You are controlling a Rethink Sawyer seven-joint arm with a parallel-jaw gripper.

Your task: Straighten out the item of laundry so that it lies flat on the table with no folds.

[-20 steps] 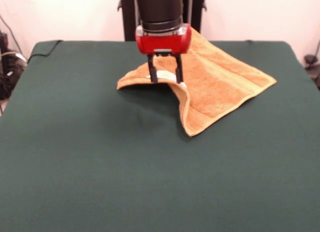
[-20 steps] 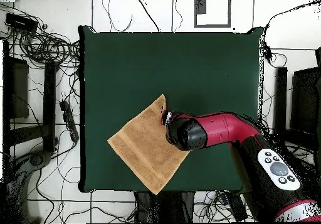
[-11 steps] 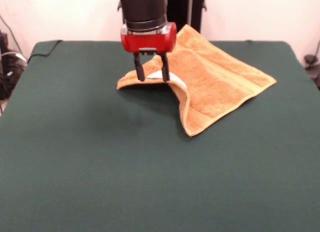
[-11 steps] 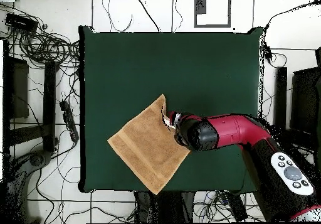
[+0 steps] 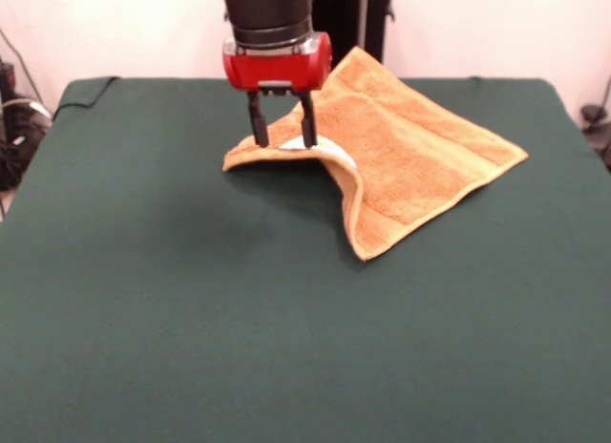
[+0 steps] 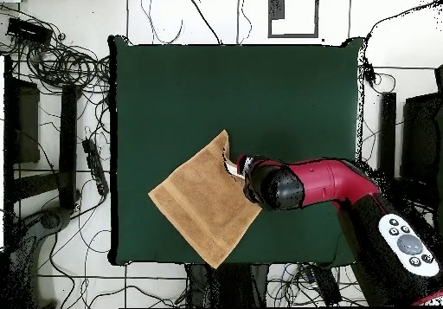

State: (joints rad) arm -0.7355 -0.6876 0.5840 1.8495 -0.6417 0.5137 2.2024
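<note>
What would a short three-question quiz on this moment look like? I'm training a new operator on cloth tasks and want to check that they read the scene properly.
1. True or false: the towel lies fully flat on the table.
2. In the front view, the tool is: A) open, over the towel's raised folded edge; B) shut on a towel corner, lifting it clear; C) parked off the table.
3. Fill in: the small white patch showing between the tool's fingers is the towel's ____.

Key: 1 false, one edge is curled up and folded over. 2 A. 3 label.
</note>
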